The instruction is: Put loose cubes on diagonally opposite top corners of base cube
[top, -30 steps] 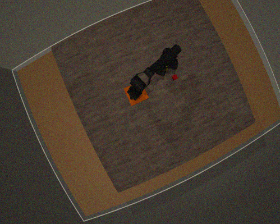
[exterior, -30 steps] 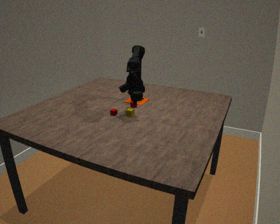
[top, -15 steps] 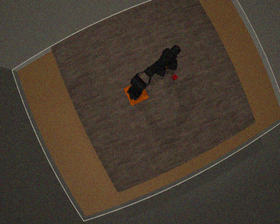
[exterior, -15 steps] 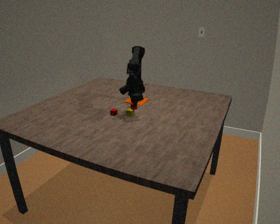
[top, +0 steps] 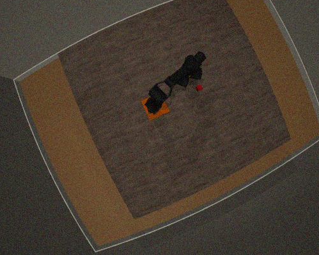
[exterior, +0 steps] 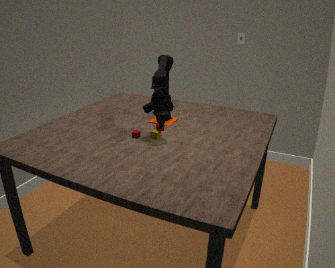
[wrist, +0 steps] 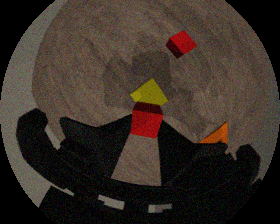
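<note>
My gripper (exterior: 160,126) (wrist: 145,120) is shut on a red cube (exterior: 161,128) (wrist: 146,123) and holds it raised above the table. The fixed yellow base cube (exterior: 155,134) (wrist: 151,93) stands on the table, just beyond the held cube in the wrist view. In the exterior view the held cube appears above and slightly right of the yellow cube, partly behind it. The other red cube (top: 199,87) (exterior: 135,134) (wrist: 183,44) lies on the table, apart from the yellow cube. In the top view the arm hides the fingertips, the held cube and most of the yellow cube.
An orange square (top: 163,110) (exterior: 172,121) (wrist: 218,136) lies under the arm's base. The black arm (top: 179,76) (exterior: 161,99) reaches out from it over the brown wood table (top: 181,149) (exterior: 190,170). Dark shadows fall around the yellow cube.
</note>
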`<state>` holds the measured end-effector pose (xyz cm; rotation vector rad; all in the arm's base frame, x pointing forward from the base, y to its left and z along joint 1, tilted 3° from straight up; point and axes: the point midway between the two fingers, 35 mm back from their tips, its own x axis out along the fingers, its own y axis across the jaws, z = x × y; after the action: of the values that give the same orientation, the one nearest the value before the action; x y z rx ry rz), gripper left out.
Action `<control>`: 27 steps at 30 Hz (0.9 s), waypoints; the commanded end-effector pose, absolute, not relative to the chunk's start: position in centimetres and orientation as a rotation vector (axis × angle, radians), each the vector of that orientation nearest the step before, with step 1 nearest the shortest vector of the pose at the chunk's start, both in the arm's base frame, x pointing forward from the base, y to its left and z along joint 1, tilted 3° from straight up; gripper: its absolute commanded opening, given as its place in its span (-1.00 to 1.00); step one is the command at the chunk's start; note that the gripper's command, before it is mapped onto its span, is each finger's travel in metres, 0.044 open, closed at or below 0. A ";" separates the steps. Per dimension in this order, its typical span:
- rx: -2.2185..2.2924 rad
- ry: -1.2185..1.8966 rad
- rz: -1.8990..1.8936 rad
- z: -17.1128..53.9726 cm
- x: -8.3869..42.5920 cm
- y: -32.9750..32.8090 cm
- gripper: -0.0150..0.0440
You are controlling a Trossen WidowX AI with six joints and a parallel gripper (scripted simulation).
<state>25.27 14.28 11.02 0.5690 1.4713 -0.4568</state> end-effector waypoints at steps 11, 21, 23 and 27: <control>0.569 1.471 -0.457 11.8 25.2 14.2 0.20; 0.569 1.471 -0.457 13.5 25.1 14.2 0.20; 0.569 1.471 -0.457 13.8 25.1 14.1 0.20; 0.569 1.471 -0.457 14.0 25.1 14.1 0.20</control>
<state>25.16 14.17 13.79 0.5713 1.4696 -0.4569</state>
